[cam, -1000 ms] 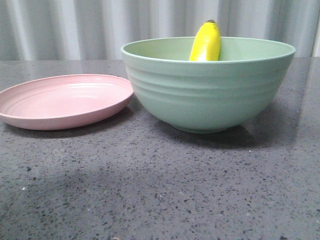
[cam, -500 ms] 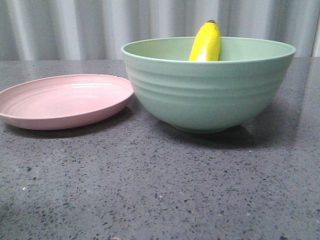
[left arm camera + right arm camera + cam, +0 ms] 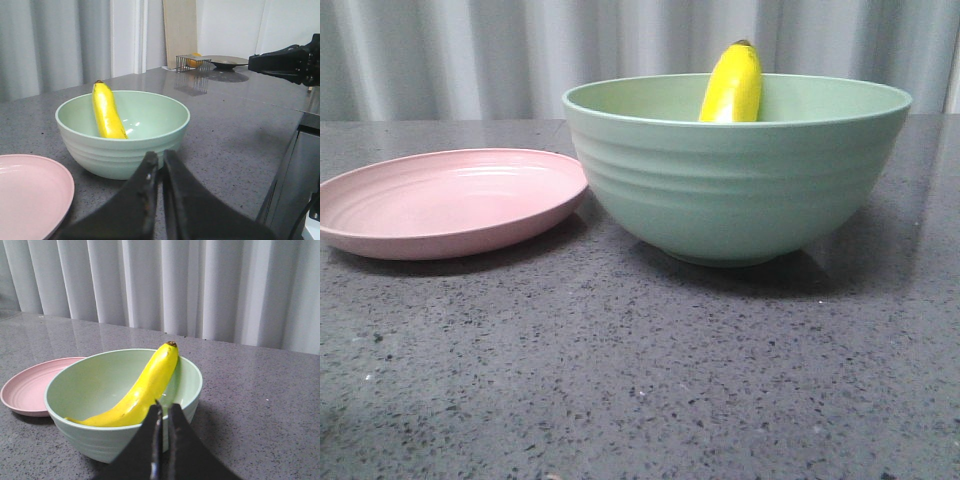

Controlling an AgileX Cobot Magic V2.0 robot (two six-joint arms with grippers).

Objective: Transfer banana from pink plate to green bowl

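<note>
Nothing among the three task objects has shifted across the last second of front views: the glossy bright yellow curved banana [image 3: 732,86] leans in the same spot against the far inner wall of the large, deep, ridged mint-green bowl [image 3: 735,190], its dark tip poking above the rim, and the shallow round pale pink plate [image 3: 445,203] sits bare beside the bowl, its edge close to or just touching the bowl's side. The only change is a soft shadow on the speckled grey stone tabletop [image 3: 640,380] near the front edge, which has faded, probably an arm drawing back. That reads to me as the transfer being done, with only retreat left. The left gripper [image 3: 159,167] shows its two dark fingers pressed together on nothing, pointing toward the bowl from well off, and the right gripper [image 3: 162,415] likewise has its fingers brought almost together, empty, near the bowl's side. From the right wrist view the banana's lower end rests against the bowl's inner wall, so it looks settled. Farther off, the left wrist view shows a small wire rack [image 3: 192,62] holding something orange and a dark shallow dish [image 3: 225,61], well apart from the work and obstructing nothing.
</note>
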